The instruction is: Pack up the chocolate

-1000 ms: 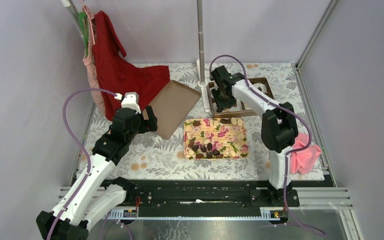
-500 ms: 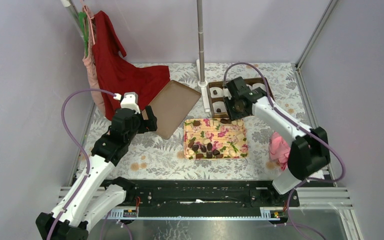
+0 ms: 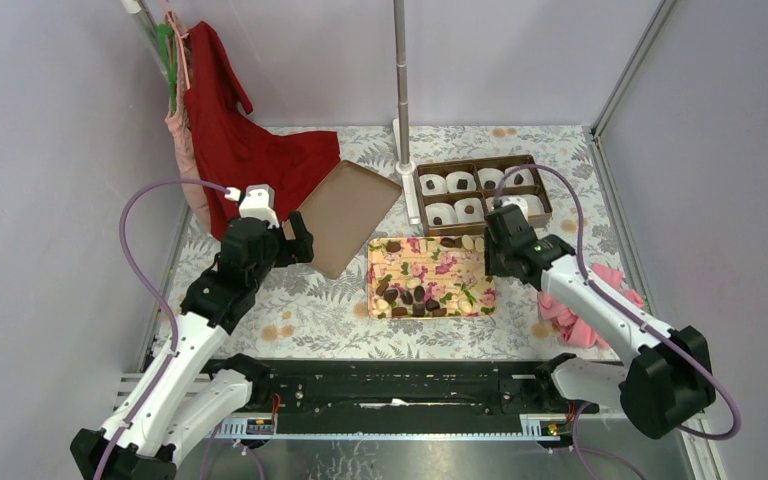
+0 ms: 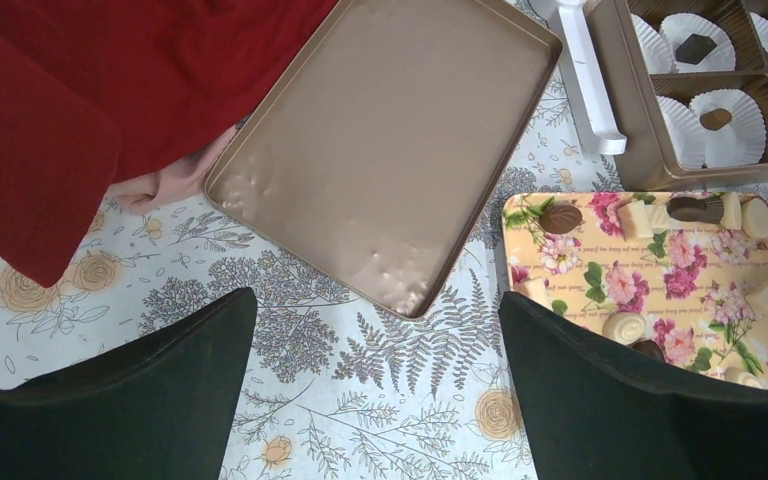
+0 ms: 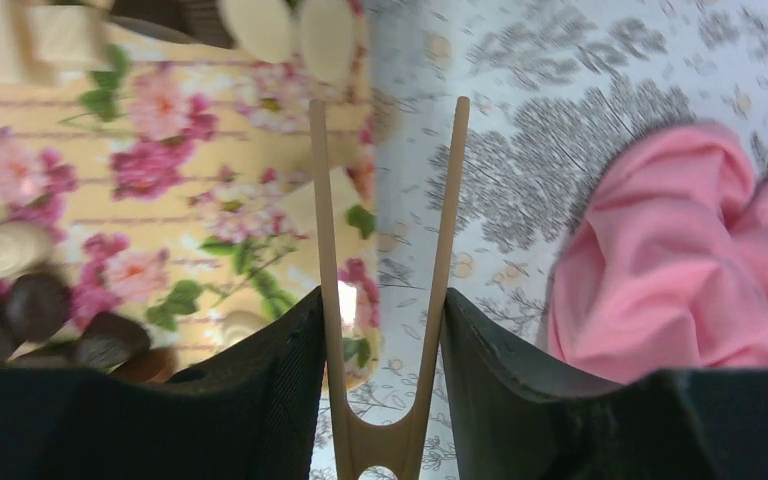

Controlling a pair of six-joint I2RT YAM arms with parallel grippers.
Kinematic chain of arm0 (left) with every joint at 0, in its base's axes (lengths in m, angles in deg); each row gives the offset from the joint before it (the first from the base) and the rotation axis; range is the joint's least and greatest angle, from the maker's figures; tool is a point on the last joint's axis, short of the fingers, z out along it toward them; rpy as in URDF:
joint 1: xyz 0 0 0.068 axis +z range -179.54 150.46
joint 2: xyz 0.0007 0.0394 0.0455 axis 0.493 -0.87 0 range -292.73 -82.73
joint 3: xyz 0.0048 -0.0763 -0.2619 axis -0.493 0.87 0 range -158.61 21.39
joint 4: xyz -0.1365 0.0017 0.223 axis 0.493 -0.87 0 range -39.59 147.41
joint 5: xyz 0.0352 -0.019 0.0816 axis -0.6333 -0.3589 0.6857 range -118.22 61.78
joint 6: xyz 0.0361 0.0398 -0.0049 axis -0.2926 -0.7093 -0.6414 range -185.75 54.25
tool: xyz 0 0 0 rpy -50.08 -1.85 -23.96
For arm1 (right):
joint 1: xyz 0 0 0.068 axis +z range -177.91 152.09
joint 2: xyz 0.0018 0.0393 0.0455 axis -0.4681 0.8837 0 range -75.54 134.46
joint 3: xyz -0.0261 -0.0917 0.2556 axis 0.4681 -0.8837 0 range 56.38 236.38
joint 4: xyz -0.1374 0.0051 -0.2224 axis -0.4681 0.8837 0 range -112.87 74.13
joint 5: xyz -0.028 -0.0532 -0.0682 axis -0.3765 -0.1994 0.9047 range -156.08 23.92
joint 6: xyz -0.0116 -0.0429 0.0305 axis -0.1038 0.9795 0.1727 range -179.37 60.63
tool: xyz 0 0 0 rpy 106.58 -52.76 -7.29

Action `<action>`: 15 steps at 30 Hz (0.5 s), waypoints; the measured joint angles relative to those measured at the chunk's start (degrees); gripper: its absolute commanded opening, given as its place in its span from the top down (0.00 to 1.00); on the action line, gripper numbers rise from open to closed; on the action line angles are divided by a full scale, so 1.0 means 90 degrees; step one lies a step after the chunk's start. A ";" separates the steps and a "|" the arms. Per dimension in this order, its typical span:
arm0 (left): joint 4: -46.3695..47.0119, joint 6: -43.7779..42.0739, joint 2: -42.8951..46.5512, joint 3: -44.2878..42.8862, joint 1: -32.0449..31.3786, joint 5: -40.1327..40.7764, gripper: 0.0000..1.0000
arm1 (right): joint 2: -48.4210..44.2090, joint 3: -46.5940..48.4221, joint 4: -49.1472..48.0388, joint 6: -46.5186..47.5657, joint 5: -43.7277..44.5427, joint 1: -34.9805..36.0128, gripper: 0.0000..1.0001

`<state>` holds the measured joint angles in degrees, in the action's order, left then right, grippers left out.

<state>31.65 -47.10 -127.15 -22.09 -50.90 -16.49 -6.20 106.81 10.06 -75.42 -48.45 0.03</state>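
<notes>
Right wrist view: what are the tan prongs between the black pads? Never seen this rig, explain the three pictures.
Two robot arms bolted side by side. The top picture looks down from above and behind; the other two come from wrist cameras, so the black shapes are each arm's own fingers. The right gripper is clamped on tan tongs, tips empty, over the edge of a floral tray of dark chocolate and pale pieces. The left gripper is open, holding nothing, near a gold lid. Behind sits a box of white paper cups, some holding chocolate. A pink cloth lies right of the tray.
</notes>
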 measured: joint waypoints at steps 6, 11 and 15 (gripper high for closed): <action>0.0000 0.0002 0.0034 0.0000 0.0000 -0.0036 0.01 | -0.0505 -0.0945 -0.0367 -0.0646 0.0454 -0.0369 0.52; 0.0000 0.0002 0.0051 0.0000 0.0000 -0.0109 0.01 | -0.0614 -0.1100 -0.0653 -0.0937 0.0563 -0.0386 0.54; 0.0000 0.0002 0.0056 0.0000 0.0000 -0.0141 0.01 | -0.0634 -0.1353 -0.0959 -0.1093 0.0546 -0.0386 0.54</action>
<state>31.65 -47.08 -126.65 -22.09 -50.90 -17.76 -11.90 94.64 1.43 -85.26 -43.54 -3.44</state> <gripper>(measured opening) 0.986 0.464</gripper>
